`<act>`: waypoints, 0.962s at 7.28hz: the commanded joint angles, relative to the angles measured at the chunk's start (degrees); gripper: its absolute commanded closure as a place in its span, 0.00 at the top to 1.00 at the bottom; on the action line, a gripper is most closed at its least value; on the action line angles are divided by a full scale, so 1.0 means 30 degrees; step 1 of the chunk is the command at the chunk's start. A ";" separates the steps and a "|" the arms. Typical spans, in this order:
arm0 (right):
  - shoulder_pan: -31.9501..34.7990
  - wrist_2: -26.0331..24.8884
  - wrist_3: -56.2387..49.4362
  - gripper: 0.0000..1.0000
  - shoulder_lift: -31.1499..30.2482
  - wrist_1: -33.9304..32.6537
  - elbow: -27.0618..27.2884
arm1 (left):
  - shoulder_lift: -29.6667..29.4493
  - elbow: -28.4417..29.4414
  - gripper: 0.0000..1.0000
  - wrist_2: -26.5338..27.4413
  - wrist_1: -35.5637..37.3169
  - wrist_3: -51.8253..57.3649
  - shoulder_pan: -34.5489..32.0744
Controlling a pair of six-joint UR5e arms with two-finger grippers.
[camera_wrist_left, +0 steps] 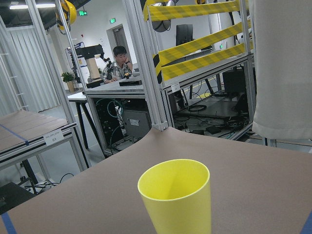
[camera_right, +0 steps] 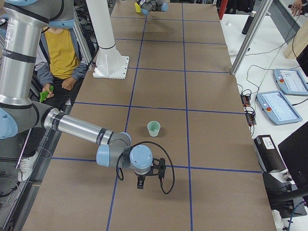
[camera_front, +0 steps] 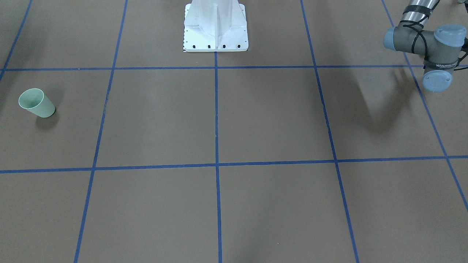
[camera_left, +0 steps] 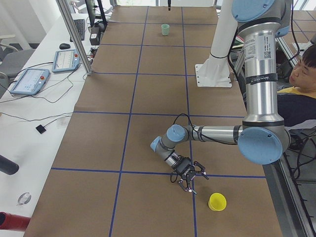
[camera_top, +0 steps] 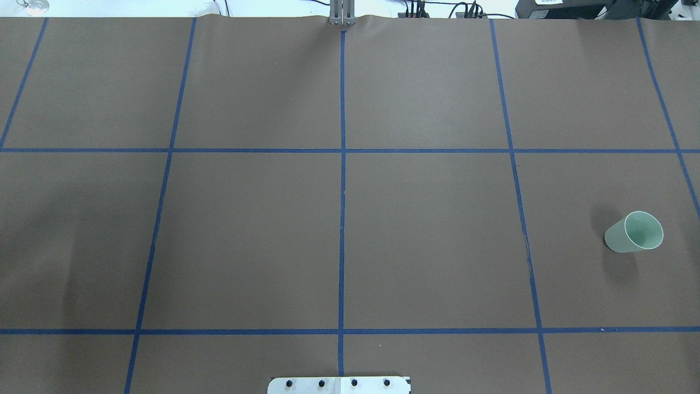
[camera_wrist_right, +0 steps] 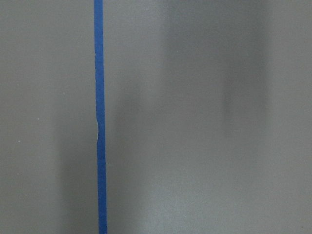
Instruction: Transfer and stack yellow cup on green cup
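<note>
The yellow cup [camera_left: 217, 201] stands upright near the table's end on my left side. It fills the low centre of the left wrist view [camera_wrist_left: 178, 200]. My left gripper [camera_left: 188, 181] hangs low over the table a short way from the cup, apart from it; it is open. The green cup [camera_top: 634, 232] stands upright at the right side of the table and also shows in the front-facing view [camera_front: 36, 103]. My right gripper [camera_right: 140, 184] points down at the table, a little away from the green cup [camera_right: 153, 128]; it is open.
The brown table cover carries a grid of blue tape lines [camera_top: 342, 164]. The white robot base [camera_front: 215, 27] stands at the table's near edge. A person [camera_left: 301, 74] sits behind the robot. Tablets [camera_left: 29, 79] lie on the side bench.
</note>
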 commanded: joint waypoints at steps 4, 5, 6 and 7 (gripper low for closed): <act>-0.0009 0.0004 0.0000 1.00 0.0016 0.0000 0.0088 | 0.0967 0.1595 1.00 -0.1466 -0.2366 -0.1886 0.0190; -0.0009 0.0033 0.0000 1.00 0.0016 0.0000 0.0088 | 0.0967 0.1772 1.00 -0.1495 -0.2660 -0.2293 0.0277; -0.0009 0.0033 0.0000 1.00 0.0016 0.0000 0.0088 | 0.0967 0.2412 1.00 -0.1582 -0.3098 -0.2558 0.0365; -0.0009 0.0033 0.0000 1.00 0.0016 0.0000 0.0088 | 0.0967 0.3114 1.00 -0.1757 -0.3566 -0.2677 0.0569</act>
